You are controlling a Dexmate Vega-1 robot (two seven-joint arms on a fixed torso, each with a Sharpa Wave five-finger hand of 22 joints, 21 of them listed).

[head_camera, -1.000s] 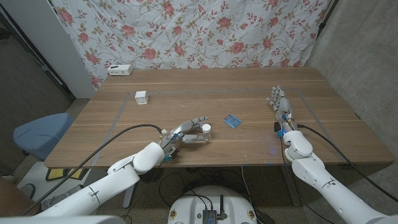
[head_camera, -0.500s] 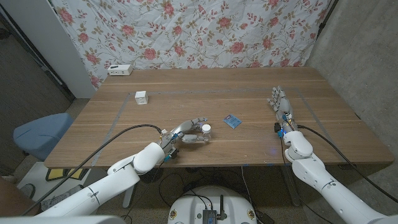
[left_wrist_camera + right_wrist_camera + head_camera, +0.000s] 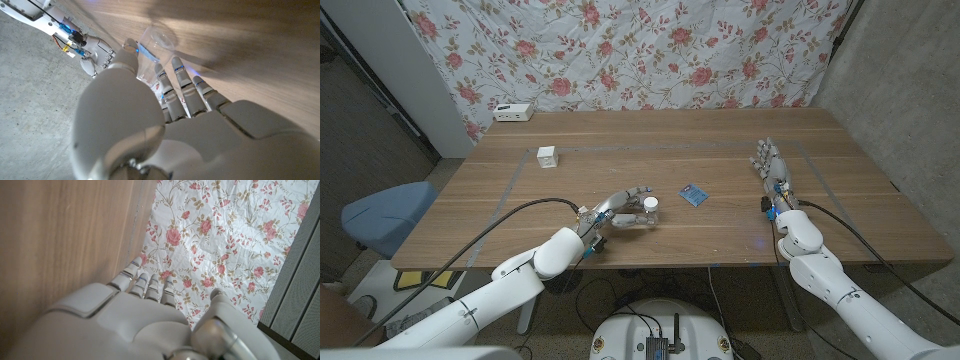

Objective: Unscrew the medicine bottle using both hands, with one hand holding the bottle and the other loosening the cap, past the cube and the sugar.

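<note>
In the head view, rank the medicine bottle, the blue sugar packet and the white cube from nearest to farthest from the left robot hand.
1. Medicine bottle: between the left robot hand's fingers.
2. Blue sugar packet: just beyond, toward the robot's right.
3. White cube: far back on the left.

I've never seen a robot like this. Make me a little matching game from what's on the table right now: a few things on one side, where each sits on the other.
Things:
1. small clear medicine bottle with white cap
2. small white cube
3. blue sugar packet
4. right hand

Places:
A. far left part of the wooden table
B. between the left hand's fingers
C. right side, apart from everything
D. flat, just right of the bottle

Pairs: 1-B, 2-A, 3-D, 4-C
</note>
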